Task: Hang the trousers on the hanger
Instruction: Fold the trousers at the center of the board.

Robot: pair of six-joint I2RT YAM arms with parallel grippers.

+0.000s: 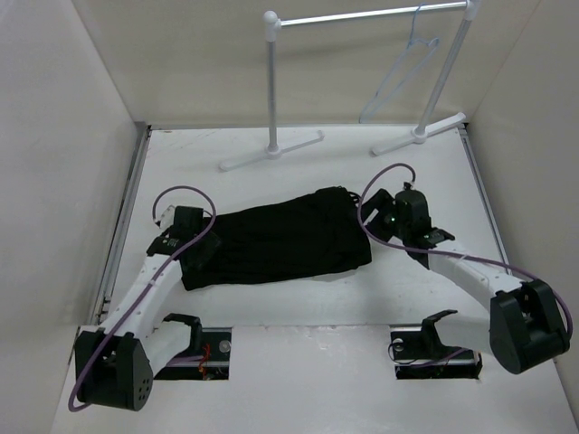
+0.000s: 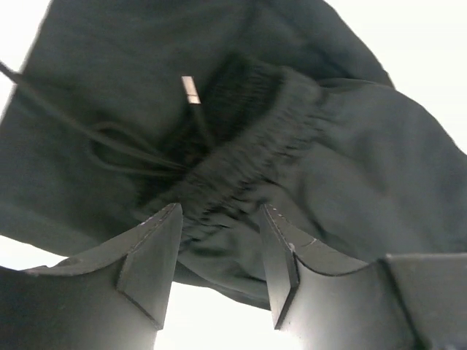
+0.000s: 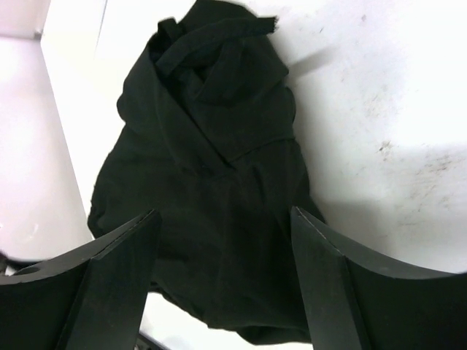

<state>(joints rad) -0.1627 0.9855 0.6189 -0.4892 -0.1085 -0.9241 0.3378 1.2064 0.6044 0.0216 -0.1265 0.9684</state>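
At the middle of the desk [image 1: 181, 158], top view, we see the trousers [image 1: 271, 240] lying stretched out; the hanger [image 1: 403, 77] hangs on the rack [image 1: 271, 90] at the far right corner. Left wrist: the left gripper [image 2: 219, 219] straddles the waistband [image 2: 255, 146]; whether it grips, we cannot tell. Right wrist: the right gripper [image 3: 222, 219] is released, jaws wide over the cloth.

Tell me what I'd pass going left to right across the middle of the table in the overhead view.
In order: left gripper → trousers → right gripper.

black trousers [image 1: 276, 242], pale-blue hanger [image 1: 395, 80], white rack [image 1: 362, 16]
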